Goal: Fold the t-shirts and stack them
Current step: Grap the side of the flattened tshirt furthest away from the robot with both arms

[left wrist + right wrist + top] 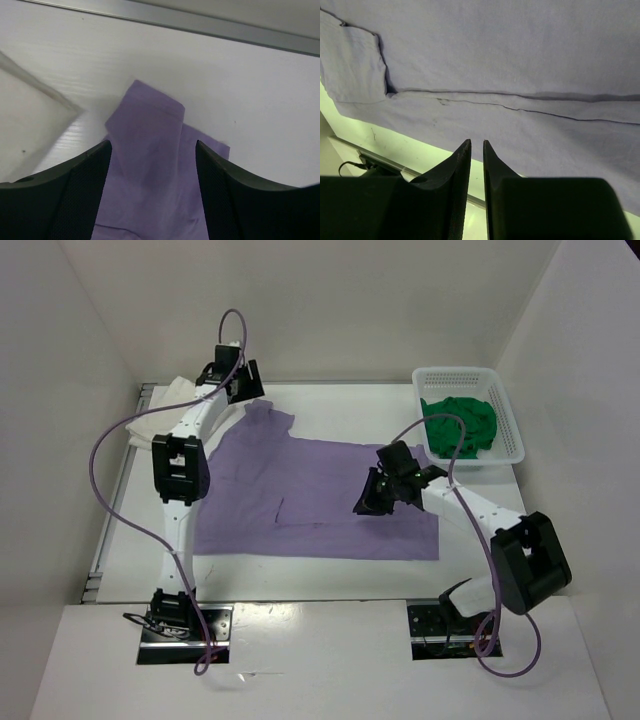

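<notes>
Only the overhead view shows the basket of green shirts beyond the purple shirt's far-right corner, and a white cloth lies off its far-left corner. The purple shirt lies spread on a white table between white walls. The left gripper hangs over its sleeve, fingers wide — the right gripper, fingers nearly together and holding nothing, hovers over its right half.

Left arm: was white with black joint housings.
Right arm: wore matching white and black.
Cables: were purple, looping.
Left fingers: were black, mesh-textured.
</notes>
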{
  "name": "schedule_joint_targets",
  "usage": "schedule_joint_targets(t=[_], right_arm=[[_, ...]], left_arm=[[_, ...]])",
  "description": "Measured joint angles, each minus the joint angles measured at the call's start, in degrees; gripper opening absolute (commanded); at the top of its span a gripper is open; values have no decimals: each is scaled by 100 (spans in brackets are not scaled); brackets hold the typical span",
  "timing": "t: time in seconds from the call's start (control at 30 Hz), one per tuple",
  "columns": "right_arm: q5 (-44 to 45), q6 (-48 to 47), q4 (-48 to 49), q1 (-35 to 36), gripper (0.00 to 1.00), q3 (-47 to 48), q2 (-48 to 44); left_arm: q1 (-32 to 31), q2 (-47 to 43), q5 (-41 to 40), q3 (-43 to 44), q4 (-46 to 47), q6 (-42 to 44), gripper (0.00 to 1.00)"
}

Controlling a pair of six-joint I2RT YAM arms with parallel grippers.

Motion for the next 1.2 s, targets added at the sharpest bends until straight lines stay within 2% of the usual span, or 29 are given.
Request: schedule_joint_targets(t=[0.27,0.5,0.67,0.87,1.03,1.2], right_arm=[[39,22,-87,0,21,0,-310],[127,50,-114,-2,21,-2,-354],[157,136,-111,-2,21,-42,-365],[142,197,-114,-2,21,-87,-376],[101,197,-107,-2,21,-90,-376],[26,205,-105,-2,21,-138,-376]], left_arm=[[-26,645,7,833,-332,17,65],[24,1451,28,2197,-946,35,69],[72,1506,125,2264,-1117,31,66],[98,1657,236,2291,-1060,31,76],[90,1808,236,2291,-872,22,77],[90,1814,190,2293,-363,-11,64]])
